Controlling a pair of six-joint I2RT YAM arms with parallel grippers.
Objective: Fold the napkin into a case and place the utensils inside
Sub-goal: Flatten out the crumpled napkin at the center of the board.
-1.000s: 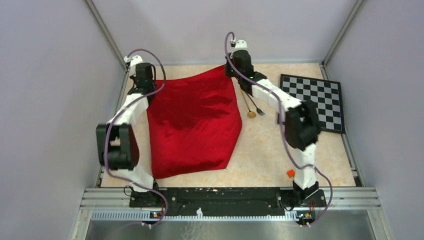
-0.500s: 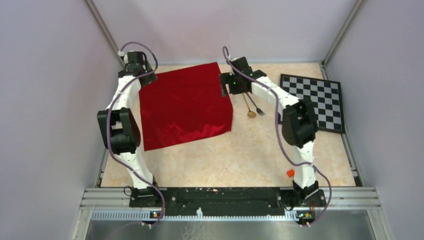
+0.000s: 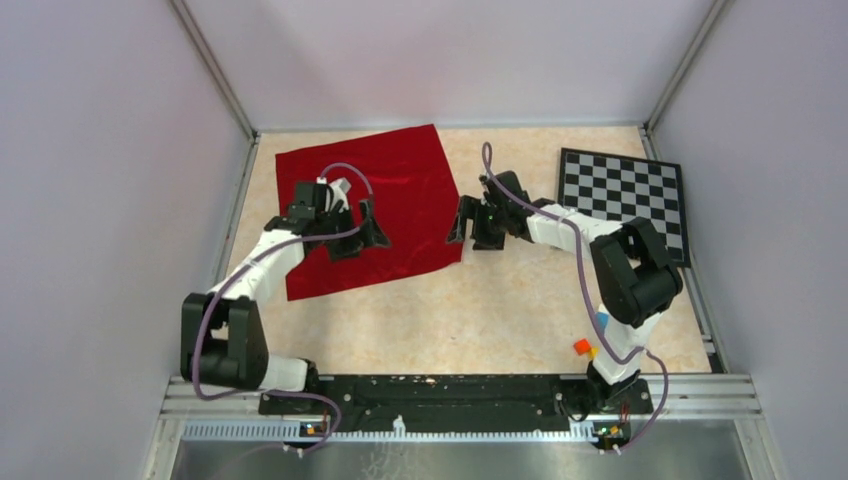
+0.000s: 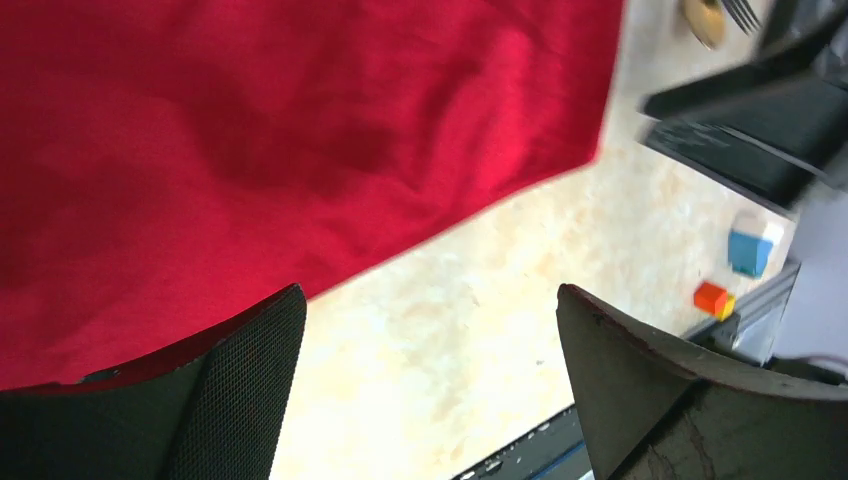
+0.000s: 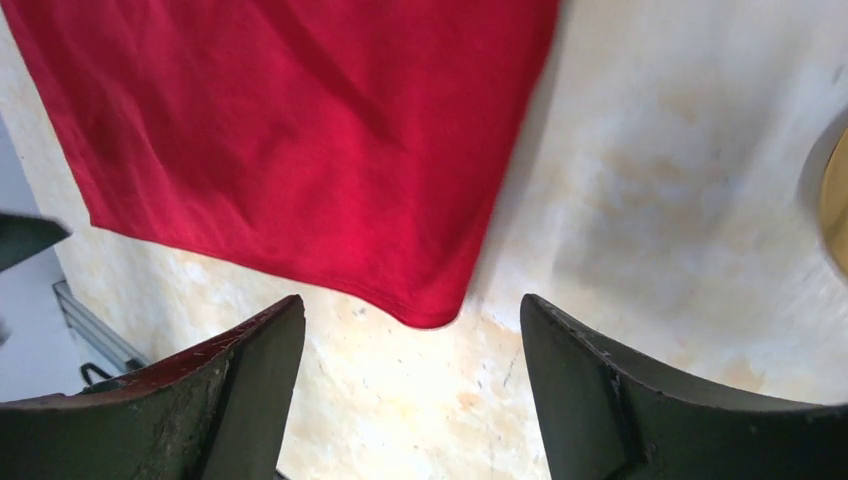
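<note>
Napkin: the plain deep-red soft cloth napkin [image 3: 385, 190] lies spread flat toward the far left of the pale marbled table [image 3: 500, 310]; no fold is in it yet.
Left gripper: the left gripper [image 4: 428, 300] hangs over the napkin's near edge, jaws wide, holding nothing.
Right gripper: the right gripper [image 5: 412, 305] hovers right above the napkin's near right corner, jaws wide and empty.
Spoon and fork: the bowl of the slim gold spoon [image 4: 704, 18] and the tines of the dark metal fork [image 4: 742, 10] peek in beside the napkin's right edge. From overhead the right arm covers them, so how their handles lie I cannot tell.
Step in hand: probably taking hold of the near edge for the first fold.
Doing it well: pinch one layer at each near corner, lift both together, carry the edge over evenly, and keep the sides lined up.
Risk: the right arm works close to the spoon and fork and could sweep them.
Bystanders: the black-and-white checkered board [image 3: 625, 200] and the small orange block [image 3: 581, 346] sit well apart.
</note>
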